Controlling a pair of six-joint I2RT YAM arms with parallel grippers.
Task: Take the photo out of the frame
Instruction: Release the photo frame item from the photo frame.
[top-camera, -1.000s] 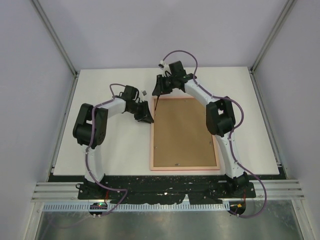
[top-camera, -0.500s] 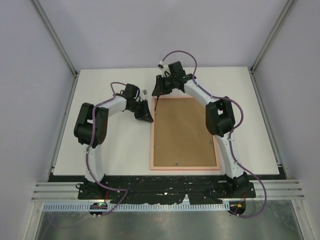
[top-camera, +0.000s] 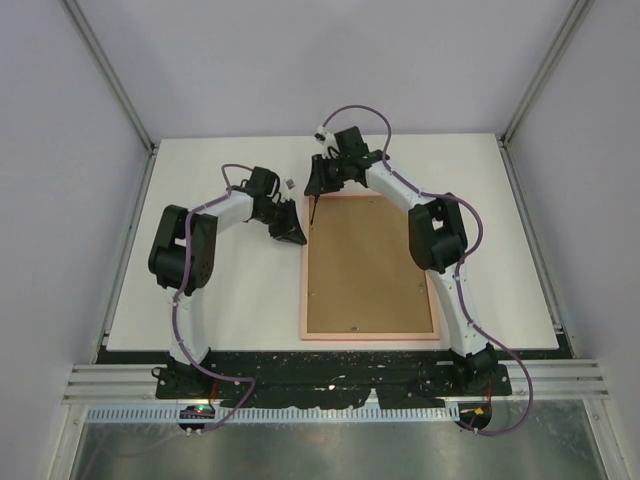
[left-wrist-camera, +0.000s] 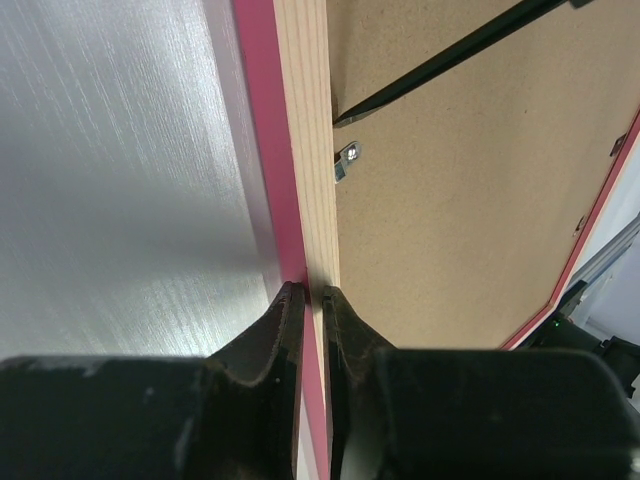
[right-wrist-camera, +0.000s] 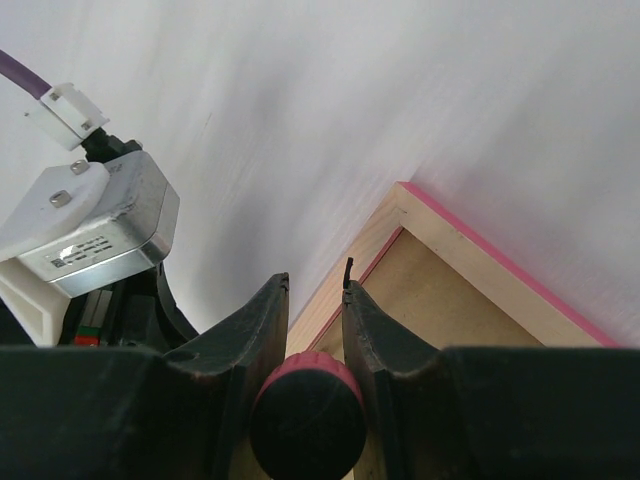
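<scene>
Overhead view, with both wrist views. A thin bright pink rectangular picture frame (top-camera: 370, 335) is laid flat on the white table (top-camera: 220, 290), back side up, so that its plain brown backing board (top-camera: 365, 265) faces the camera. The photo cannot be seen, since only the back of the frame is shown.

The left gripper (top-camera: 296, 237) is set against the frame's left rim, just short of the far left corner. In the left wrist view its fingers (left-wrist-camera: 285, 320) are drawn almost together, and the pink rim is pinched in the narrow gap between them. A small metal tab (left-wrist-camera: 347, 160) is seen on the board just inside this rim.

The right gripper (top-camera: 318, 185) is held just beyond the frame's far left corner. A slender black tool with a round pinkish-red handle (right-wrist-camera: 305, 405) is clamped between its fingers. The thin tip of the tool is pointed down at the board inside that corner, close to the tab; contact cannot be told.
</scene>
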